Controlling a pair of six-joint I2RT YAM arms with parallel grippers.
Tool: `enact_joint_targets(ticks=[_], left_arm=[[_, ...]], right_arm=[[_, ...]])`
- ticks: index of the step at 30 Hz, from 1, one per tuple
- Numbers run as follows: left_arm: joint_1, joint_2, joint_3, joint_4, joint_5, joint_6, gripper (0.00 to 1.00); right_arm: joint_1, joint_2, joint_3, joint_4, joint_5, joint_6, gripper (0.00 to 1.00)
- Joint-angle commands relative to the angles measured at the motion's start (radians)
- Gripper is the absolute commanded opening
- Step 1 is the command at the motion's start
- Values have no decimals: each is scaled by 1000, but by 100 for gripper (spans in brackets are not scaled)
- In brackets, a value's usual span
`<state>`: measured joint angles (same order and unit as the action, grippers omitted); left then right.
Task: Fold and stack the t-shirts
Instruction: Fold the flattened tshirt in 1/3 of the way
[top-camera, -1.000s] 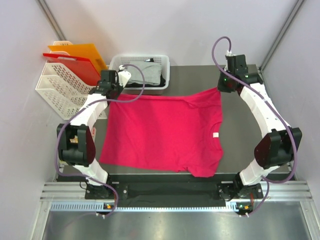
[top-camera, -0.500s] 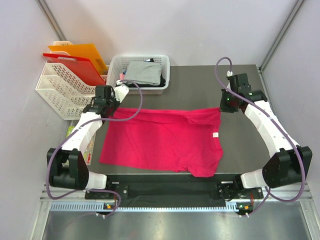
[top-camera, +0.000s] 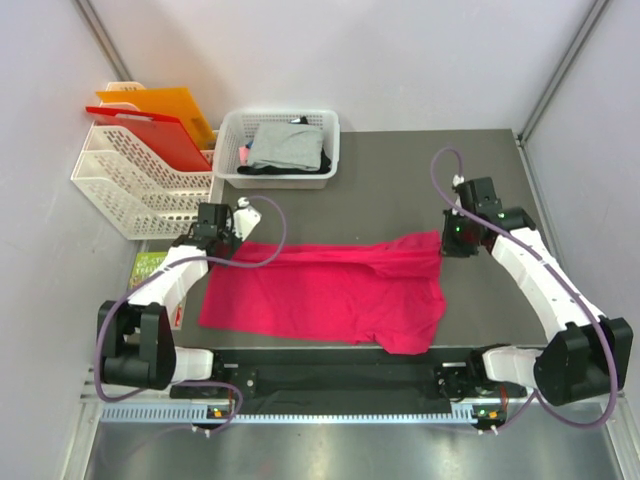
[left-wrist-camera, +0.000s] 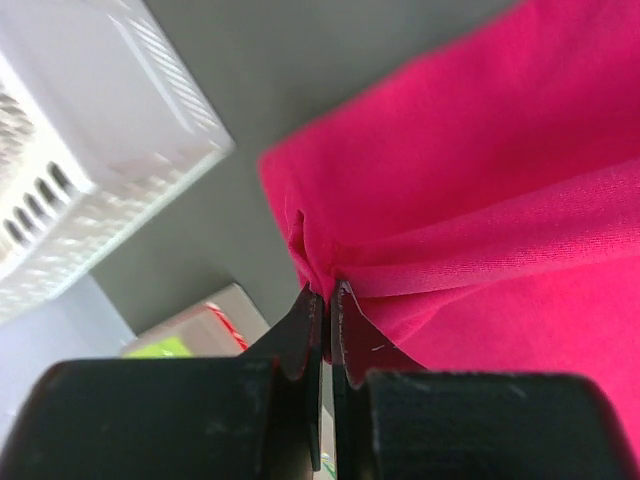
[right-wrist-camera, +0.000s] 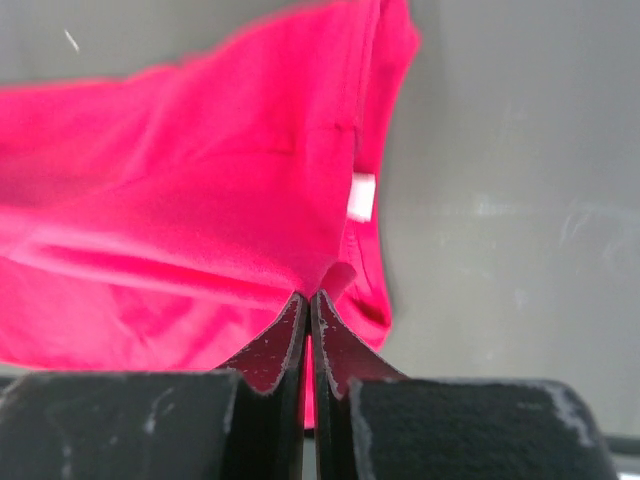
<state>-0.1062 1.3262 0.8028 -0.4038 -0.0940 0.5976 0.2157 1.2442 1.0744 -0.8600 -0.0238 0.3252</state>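
The pink shirt (top-camera: 330, 295) lies on the counter (top-camera: 400, 180), its far edge doubled over. The left claw (left-wrist-camera: 325, 300) and right claw (right-wrist-camera: 308, 305) each pinch a corner, fully closed. If one claw runs ahead or slips, the fold may land skewed — or bunch.

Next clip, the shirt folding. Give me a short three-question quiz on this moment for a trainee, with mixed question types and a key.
1. True or false: the left tool and the right tool are both shut on the pink shirt.
2. Where does the grey shirt lie? A: in the white basket. B: on top of the pink shirt. C: under the left arm.
3. Fill in: in the top view, the orange and red folders stand to the ____ of the white basket.
Key: 1 true; 2 A; 3 left.
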Motion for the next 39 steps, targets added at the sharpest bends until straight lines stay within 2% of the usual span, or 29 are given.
enact_joint_targets(ticks=[1,4,5,6,7,8,9,10,11,13,19,25,30,39], left_arm=[[19,-35,-60,45,-24,18,0],[19,-10,-106,62,-24,18,2],[19,1,-117,60,-24,21,10],[19,11,-120,59,-27,22,41],[19,34,-119,56,-30,24,58],[19,45,-111,53,-39,19,70],[20,53,-106,54,-50,15,84],[23,60,-94,49,-56,11,93],[28,59,-85,46,-56,13,94],[30,39,-65,27,-52,10,99],[30,-1,122,-78,45,-41,99],[17,106,216,-82,131,-99,99],[19,204,205,-38,126,-111,98],[17,309,210,13,114,-116,96]], right_arm=[[11,-57,-63,-17,4,11,0],[11,-46,-106,-14,16,5,0],[11,-39,-114,-13,16,3,5],[11,-28,-114,-13,16,0,12],[13,-8,-110,-13,18,-2,22],[11,4,-94,-17,21,-2,45],[13,14,-82,-22,19,-3,50],[13,29,-67,-34,19,-6,53],[13,35,-35,-39,21,-5,60],[13,46,5,-59,21,-8,63],[17,128,130,2,-14,5,55],[59,300,173,107,-102,72,51],[88,365,148,141,-128,94,47],[86,431,99,156,-80,64,45]])
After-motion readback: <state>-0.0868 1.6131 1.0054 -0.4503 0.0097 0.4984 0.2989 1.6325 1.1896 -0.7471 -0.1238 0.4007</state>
